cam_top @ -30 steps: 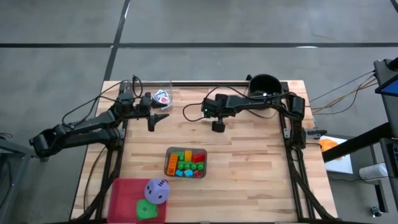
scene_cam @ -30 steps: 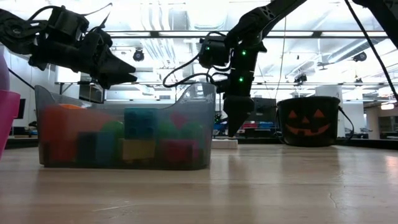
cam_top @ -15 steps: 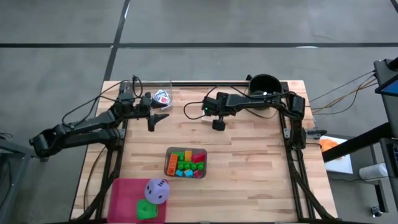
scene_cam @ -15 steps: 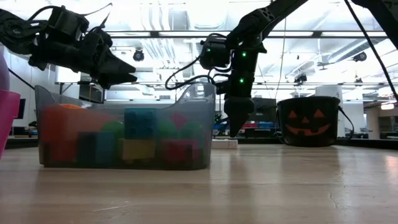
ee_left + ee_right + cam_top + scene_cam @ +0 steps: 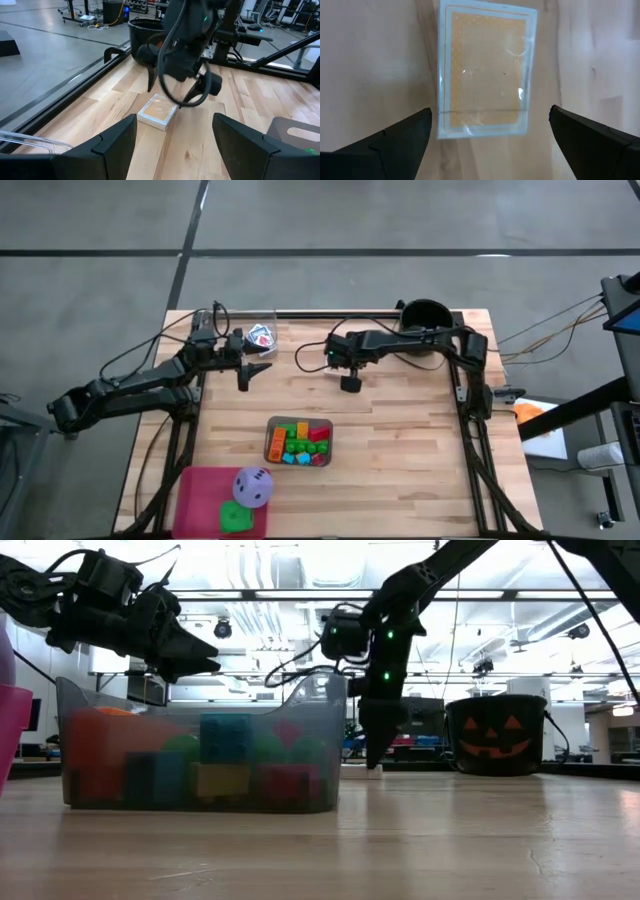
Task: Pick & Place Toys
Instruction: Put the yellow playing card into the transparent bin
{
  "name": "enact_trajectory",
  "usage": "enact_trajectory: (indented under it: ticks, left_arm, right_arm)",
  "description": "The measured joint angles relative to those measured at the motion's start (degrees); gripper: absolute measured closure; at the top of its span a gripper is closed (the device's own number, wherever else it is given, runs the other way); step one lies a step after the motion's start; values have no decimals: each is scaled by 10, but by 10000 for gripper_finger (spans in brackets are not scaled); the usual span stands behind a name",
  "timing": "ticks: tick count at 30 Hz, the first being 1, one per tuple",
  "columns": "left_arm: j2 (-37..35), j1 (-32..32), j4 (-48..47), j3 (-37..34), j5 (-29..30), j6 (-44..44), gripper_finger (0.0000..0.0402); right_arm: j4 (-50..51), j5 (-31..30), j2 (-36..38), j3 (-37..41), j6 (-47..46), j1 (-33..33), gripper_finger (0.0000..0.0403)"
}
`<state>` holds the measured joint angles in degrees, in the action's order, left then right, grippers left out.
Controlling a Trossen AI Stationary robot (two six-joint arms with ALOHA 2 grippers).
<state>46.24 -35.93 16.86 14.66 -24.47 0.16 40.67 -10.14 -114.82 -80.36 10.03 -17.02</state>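
The right tool hangs fingers-down over the far middle of the bench, and its fingers stand spread wide on either side of a flat card pack wrapped in clear film, which lies directly beneath them on the wood, not yet touched. Over the last second this tool has barely moved while its fingers finished spreading, so I judge it is lining up to come down and pinch the pack; nothing is gripped yet. The left tool has not moved: it hovers above the bench near the far left corner, fingers part-spread and empty, pointing toward the pack and the right arm. Beside it, at the far edge, a clear container shows a red and blue card. The black bucket with a jack-o'-lantern face sits at the far right corner, just behind the right arm. Toward the near side, the grey tray holds the small coloured blocks, and a pink bin at the near left corner holds the purple die and green die. The pack lies flat, so the fingertips may slide off its low edges; open wood surrounds it on all sides, leaving free room to descend.
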Motion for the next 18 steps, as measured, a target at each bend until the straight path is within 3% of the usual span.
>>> enact_trajectory:
  ticks: [18]
  left_arm:
    - [0, 0, 0, 0, 0, 0, 137]
  right_arm:
    - [-13, 79, -48, -9, 73, -16, 5]
